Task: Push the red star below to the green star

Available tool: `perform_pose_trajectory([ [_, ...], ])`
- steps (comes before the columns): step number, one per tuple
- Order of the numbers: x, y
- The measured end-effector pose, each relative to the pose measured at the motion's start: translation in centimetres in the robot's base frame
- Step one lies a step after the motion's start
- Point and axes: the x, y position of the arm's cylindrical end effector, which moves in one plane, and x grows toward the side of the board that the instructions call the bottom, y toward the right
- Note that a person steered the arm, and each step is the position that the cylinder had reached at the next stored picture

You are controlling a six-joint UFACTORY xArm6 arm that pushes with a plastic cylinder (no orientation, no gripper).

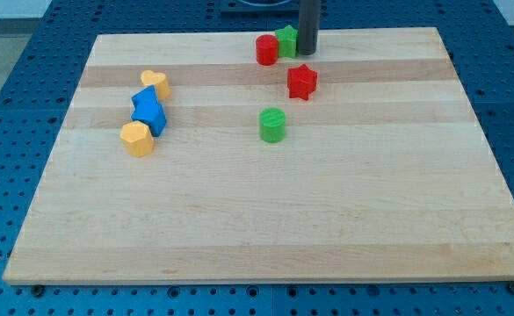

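The red star [302, 82] lies on the wooden board [265, 219] right of centre near the view's top. The green star [286, 40] sits at the top edge, touching a red cylinder [266, 50] on its left. My tip [308, 51] stands just right of the green star, close to it or touching it, and above the red star with a small gap between them. The red star is below and slightly right of the green star.
A green cylinder [273, 125] stands below the red star. At the left lie a yellow heart [156, 83], two blue blocks [148, 110] and a yellow hexagon [137, 139] in a cluster.
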Motion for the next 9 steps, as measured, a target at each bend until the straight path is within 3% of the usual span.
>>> perform_pose_trajectory([
  [4,0.2,0.1],
  [7,6.4,-1.4],
  [9,9.6,2.6],
])
